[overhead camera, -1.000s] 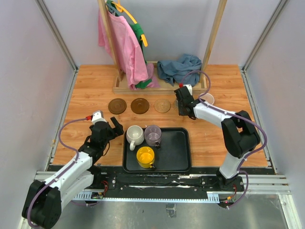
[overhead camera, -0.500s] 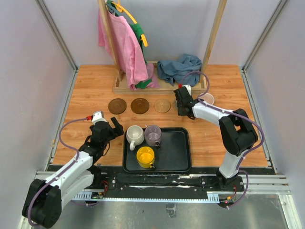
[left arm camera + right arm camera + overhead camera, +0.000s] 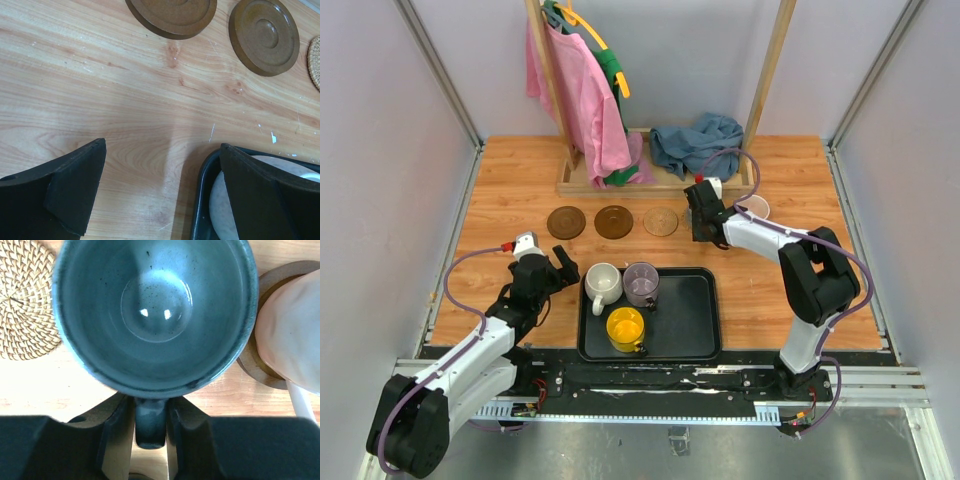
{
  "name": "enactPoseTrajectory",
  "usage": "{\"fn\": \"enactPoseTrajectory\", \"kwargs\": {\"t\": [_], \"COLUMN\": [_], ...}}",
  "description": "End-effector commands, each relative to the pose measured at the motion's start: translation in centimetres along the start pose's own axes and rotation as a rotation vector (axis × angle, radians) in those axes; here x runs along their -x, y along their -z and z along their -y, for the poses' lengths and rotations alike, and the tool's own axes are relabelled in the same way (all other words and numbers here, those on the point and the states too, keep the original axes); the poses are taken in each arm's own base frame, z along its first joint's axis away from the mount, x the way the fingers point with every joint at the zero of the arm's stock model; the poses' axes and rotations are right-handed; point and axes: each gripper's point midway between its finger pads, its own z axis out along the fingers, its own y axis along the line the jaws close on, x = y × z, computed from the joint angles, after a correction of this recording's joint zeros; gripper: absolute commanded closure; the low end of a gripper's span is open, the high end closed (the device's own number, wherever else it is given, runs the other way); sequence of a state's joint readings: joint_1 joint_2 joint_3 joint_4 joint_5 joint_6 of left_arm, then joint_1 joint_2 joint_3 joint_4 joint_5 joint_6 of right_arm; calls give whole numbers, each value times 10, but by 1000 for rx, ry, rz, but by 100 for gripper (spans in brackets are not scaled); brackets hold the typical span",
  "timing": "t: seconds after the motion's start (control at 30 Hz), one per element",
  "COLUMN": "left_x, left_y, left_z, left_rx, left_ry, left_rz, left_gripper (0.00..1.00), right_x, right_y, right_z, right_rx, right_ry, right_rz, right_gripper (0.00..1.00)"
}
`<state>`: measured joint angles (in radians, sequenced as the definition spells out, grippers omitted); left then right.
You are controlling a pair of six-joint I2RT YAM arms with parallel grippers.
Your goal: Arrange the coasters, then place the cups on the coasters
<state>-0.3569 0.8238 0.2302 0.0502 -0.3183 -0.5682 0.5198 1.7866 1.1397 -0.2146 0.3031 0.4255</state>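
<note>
Letting go of the grey cup's handle, my right gripper (image 3: 150, 440) has both jaws opening around that stub, one finger on each side. That position leaves the bowl out front, mouth up and level, and gives me a straight look down into it.

From the right wrist, the woven coaster (image 3: 25, 305) sits at 9 o'clock of the cup. At 3 o'clock the pink cup (image 3: 295, 330) already stands on a brown coaster (image 3: 257, 367). So the grey cup is in the gap between them, second from the right end of the coaster row. I cannot tell whether a coaster lies under it, or whether its base touches the table (image 3: 770, 280), because the bowl hides everything below.

My left gripper (image 3: 558, 266) waits with its jaws fully released, holding nothing, at 9 o'clock of the black tray (image 3: 705, 345). I judge it is parked there to be ready for the next pick. The two bare brown coasters (image 3: 265, 35) lie at 12 o'clock in its wrist view.

On the tray, the cream cup (image 3: 603, 283) and purple cup (image 3: 641, 283) sit at the far edge, and the yellow cup (image 3: 625, 327) is at 6 o'clock of them. All three have yet to go onto coasters.
</note>
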Motion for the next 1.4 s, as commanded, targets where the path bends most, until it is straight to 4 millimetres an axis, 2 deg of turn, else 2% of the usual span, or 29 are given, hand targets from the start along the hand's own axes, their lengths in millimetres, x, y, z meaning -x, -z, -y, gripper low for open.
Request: {"fn": "enactPoseTrajectory", "kwargs": {"t": [0.0, 0.17, 0.6, 0.8, 0.93, 1.1, 1.23, 1.37], "left_x": [15, 14, 13, 13, 14, 15, 16, 17], "left_y": [-1, -1, 1, 2, 2, 3, 2, 2], "left_z": [9, 9, 7, 8, 9, 10, 12, 16], "left_rx": [-20, -21, -17, -22, -26, -32, -40, -52], "left_ry": [3, 3, 8, 10, 15, 17, 17, 21], "left_rz": [42, 41, 39, 42, 43, 47, 47, 47], "left_gripper": [0, 0, 0, 0, 0, 0, 0, 0], "right_x": [26, 25, 20, 14, 10, 3, 5, 5], "right_y": [11, 13, 19, 28, 42, 63, 79, 94], "right_z": [9, 13, 13, 18, 19, 20, 20, 11], "right_rx": [-24, -40, -24, -26, -22, -30, -41, -9], "right_ry": [-54, -52, -58, -64, -69, -54, -34, -8], "right_rz": [65, 66, 58, 54, 65, 94, 131, 149], "right_gripper": [66, 57, 54, 43, 36, 34, 35, 39]}}
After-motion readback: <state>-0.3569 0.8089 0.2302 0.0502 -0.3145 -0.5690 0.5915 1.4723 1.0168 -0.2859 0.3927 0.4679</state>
